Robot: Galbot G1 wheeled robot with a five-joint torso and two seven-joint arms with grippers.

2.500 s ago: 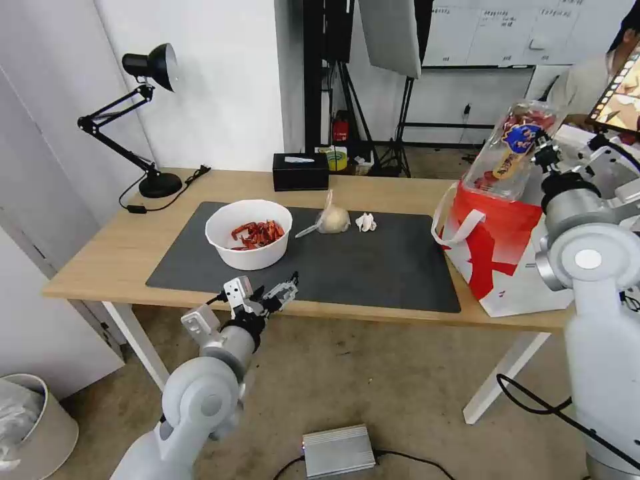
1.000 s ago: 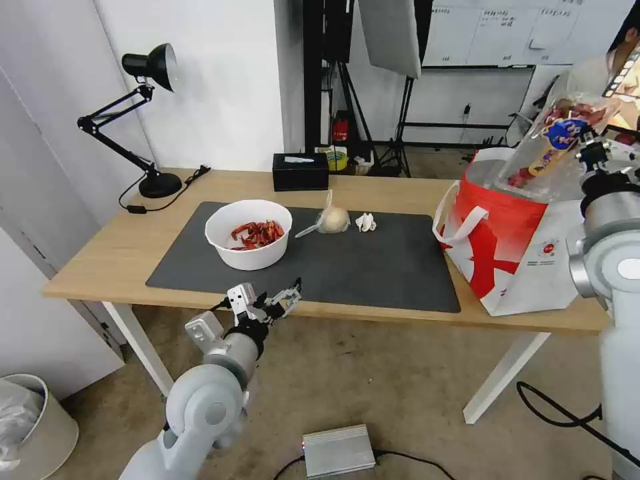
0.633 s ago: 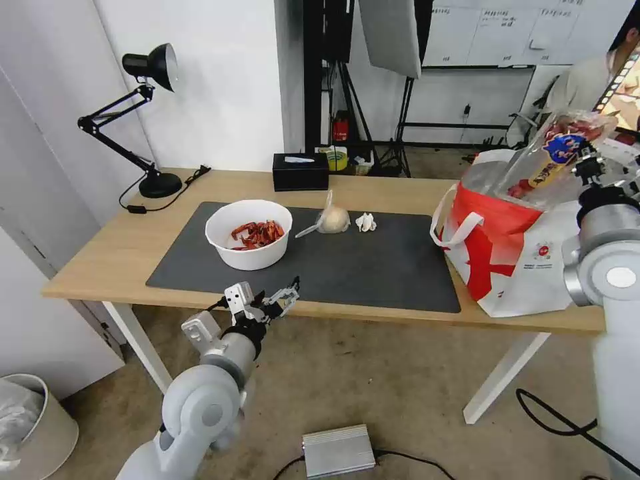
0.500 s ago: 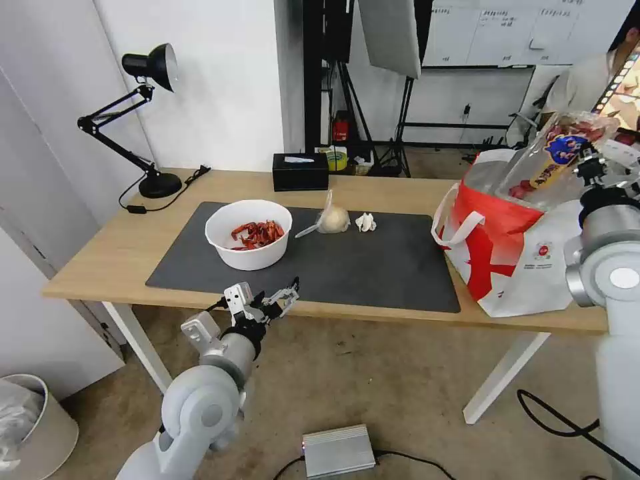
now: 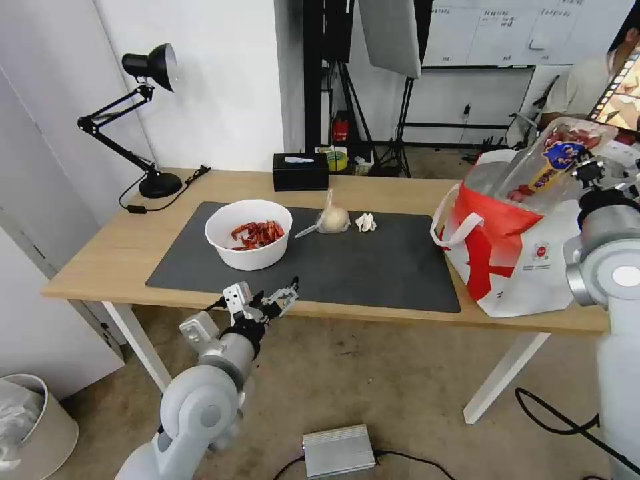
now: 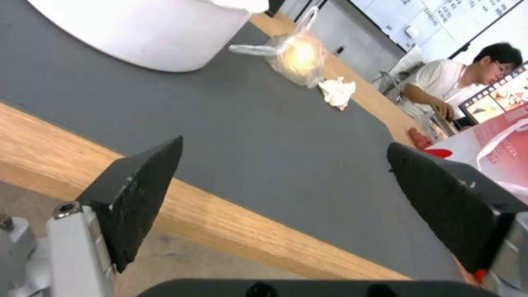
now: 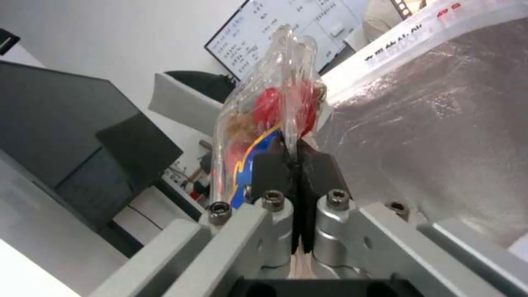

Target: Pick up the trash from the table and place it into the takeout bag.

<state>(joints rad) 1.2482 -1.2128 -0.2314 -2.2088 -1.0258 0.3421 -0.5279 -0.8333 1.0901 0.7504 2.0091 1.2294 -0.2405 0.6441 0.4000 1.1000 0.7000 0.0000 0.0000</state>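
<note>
My right gripper (image 5: 581,165) (image 7: 294,159) is shut on the rim of the clear plastic clamshell (image 5: 547,165) (image 7: 264,111) with red bits, holding it tilted with its lower end inside the mouth of the red-and-white takeout bag (image 5: 507,250) at the table's right end; the foil lining (image 7: 440,123) shows beside it. On the dark mat (image 5: 373,267) lie the white bowl of red scraps (image 5: 249,233) (image 6: 148,33), the knotted clear bag (image 5: 332,219) (image 6: 297,55) and the crumpled tissue (image 5: 365,222) (image 6: 338,92). My left gripper (image 5: 267,301) (image 6: 286,198) hangs open just off the table's front edge.
A black tissue box (image 5: 301,171) and a black desk lamp (image 5: 150,120) stand along the table's back. A white waste bin (image 5: 27,427) sits on the floor at the left, a grey metal box (image 5: 339,451) lies on the floor in front.
My right gripper has carried the clamshell rightward from above the bag's front wall to its open mouth and lowered it slightly in. The bag has stayed in place. My left gripper has stayed put.
</note>
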